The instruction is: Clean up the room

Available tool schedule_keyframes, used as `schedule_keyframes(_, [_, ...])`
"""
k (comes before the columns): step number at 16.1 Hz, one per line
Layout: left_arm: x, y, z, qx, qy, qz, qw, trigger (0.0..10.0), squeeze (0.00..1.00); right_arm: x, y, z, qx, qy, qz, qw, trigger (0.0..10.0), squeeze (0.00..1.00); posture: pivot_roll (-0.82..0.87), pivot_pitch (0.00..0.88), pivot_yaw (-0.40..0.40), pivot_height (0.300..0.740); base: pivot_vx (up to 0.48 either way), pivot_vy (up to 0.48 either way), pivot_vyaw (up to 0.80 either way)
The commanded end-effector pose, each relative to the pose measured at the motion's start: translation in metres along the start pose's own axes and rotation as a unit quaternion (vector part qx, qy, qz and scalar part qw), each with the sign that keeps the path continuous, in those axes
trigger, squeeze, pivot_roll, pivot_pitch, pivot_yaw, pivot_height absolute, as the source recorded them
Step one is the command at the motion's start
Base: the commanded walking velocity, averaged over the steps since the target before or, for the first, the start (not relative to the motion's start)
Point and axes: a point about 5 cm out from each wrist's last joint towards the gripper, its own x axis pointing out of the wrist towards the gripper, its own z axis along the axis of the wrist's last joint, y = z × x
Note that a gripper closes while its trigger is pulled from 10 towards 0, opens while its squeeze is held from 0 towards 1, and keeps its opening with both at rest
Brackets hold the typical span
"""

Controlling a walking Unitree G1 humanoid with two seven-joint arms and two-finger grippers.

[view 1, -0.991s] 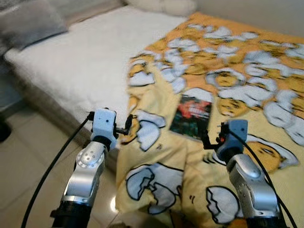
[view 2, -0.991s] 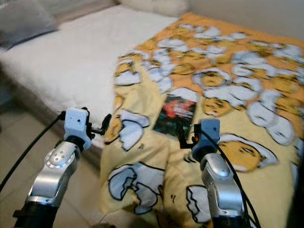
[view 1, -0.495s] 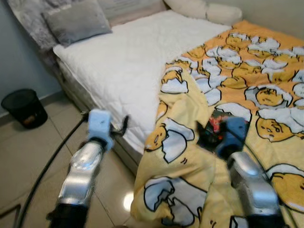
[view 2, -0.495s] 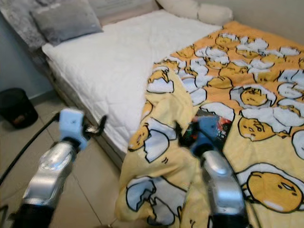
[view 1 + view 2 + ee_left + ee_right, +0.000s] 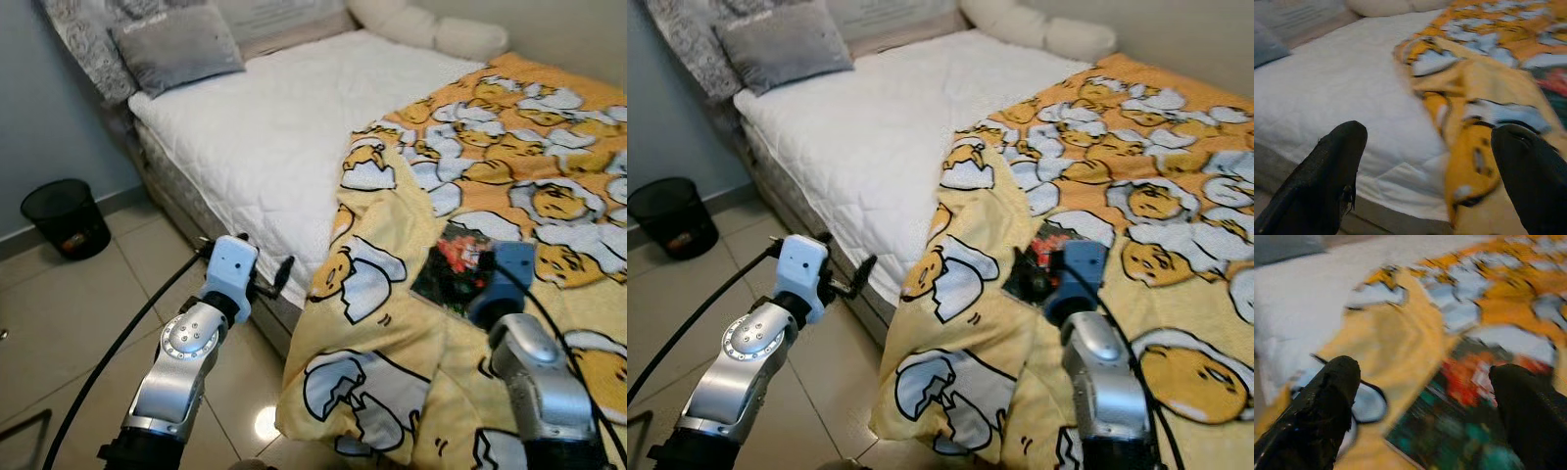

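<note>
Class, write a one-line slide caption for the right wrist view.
Right gripper, jaws open, poised over a dark book lying on the yellow egg-print blanket.

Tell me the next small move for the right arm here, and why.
Probably ease the right gripper forward and down onto the book. Its fingers are open, the book lies flat on the yellow blanket just ahead of them, and the left gripper is off by the mattress edge.
</note>
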Motion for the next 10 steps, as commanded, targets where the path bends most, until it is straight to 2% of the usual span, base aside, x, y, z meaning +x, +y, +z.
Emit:
schedule_keyframes(1, [0.001, -0.006, 0.005, 0.009, -0.010, -0.042, 0.999, 10.0, 0.79, 0.006, -0.007, -0.002, 0.023, 0.015, -0.016, 1.000, 10.0, 1.00, -0.03, 0.000, 0.035, 0.740, 0.000, 0.000, 0.00])
schedule_keyframes(2, [0.000, -0.010, 0.005, 0.005, -0.008, -0.084, 0.996, 10.0, 0.79, 0.012, -0.015, -0.006, 0.065, 0.028, -0.024, 0.997, 10.0, 1.00, -0.03, 0.000, 0.035, 0.740, 0.000, 0.000, 0.00])
schedule_keyframes(3, [-0.001, -0.015, 0.007, 0.010, -0.005, -0.127, 0.992, 10.0, 0.78, 0.019, -0.022, -0.010, 0.109, 0.048, -0.035, 0.992, 10.0, 0.00, -0.03, 0.000, 0.035, 0.740, 0.000, 0.000, 0.00])
schedule_keyframes(5, [-0.004, -0.020, 0.010, 0.019, 0.002, -0.193, 0.981, 10.0, 0.78, 0.029, -0.033, -0.015, 0.187, 0.071, -0.053, 0.978, 10.0, 0.00, -0.03, 0.000, 0.035, 0.740, 0.000, 0.000, 0.00])
schedule_keyframes(7, [-0.004, -0.021, 0.013, 0.034, 0.006, -0.221, 0.975, 10.0, 0.77, 0.035, -0.052, -0.025, 0.200, 0.096, -0.108, 0.969, 10.0, 0.00, -0.03, 0.000, 0.039, 0.740, 0.000, 0.000, 0.00])
schedule_keyframes(8, [-0.004, -0.023, 0.016, 0.037, 0.006, -0.238, 0.971, 10.0, 0.77, 0.034, -0.060, -0.032, 0.213, 0.117, -0.137, 0.960, 10.0, 0.00, -0.02, 0.000, 0.038, 0.740, 0.000, 0.000, 0.00])
schedule_keyframes(10, [-0.005, -0.025, 0.020, 0.042, 0.008, -0.263, 0.964, 10.0, 0.76, 0.033, -0.072, -0.035, 0.247, 0.119, -0.170, 0.947, 10.0, 0.00, 0.00, 0.000, 0.037, 0.740, 0.000, 0.000, 0.00])
